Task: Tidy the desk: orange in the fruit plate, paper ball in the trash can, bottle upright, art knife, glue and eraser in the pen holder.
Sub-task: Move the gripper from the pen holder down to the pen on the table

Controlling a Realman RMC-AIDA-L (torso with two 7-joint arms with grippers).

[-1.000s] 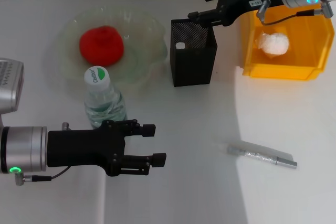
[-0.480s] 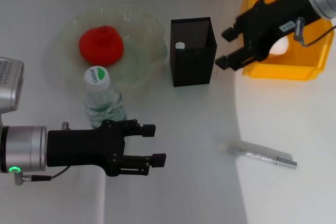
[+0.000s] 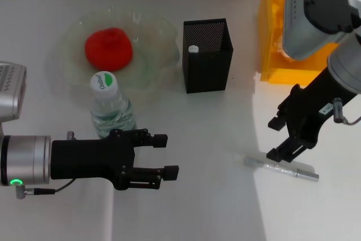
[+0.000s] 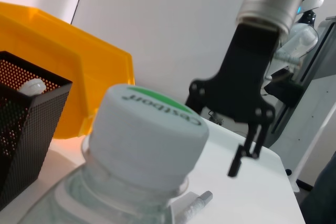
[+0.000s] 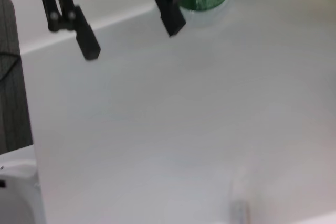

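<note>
At four o'clock on the white table [image 3: 214, 196], the right gripper [image 3: 280, 137] hung with its jaws spread wide, just above the silvery art knife [image 3: 281, 167], which lay flat and untouched. At eight o'clock the left gripper [image 3: 164, 154] was parked with its fingers apart and holding nothing, just beside the upright bottle [image 3: 111, 109]. The orange [image 3: 109, 48] sat in the fruit plate [image 3: 158, 32] at eleven o'clock. The pen holder [image 3: 207, 56] stood near twelve o'clock with a small white-tipped object [image 3: 193, 49] showing inside it. The trash can [image 3: 269, 38] stood at two o'clock, partly hidden by the right arm; the paper ball could not be seen.
</note>
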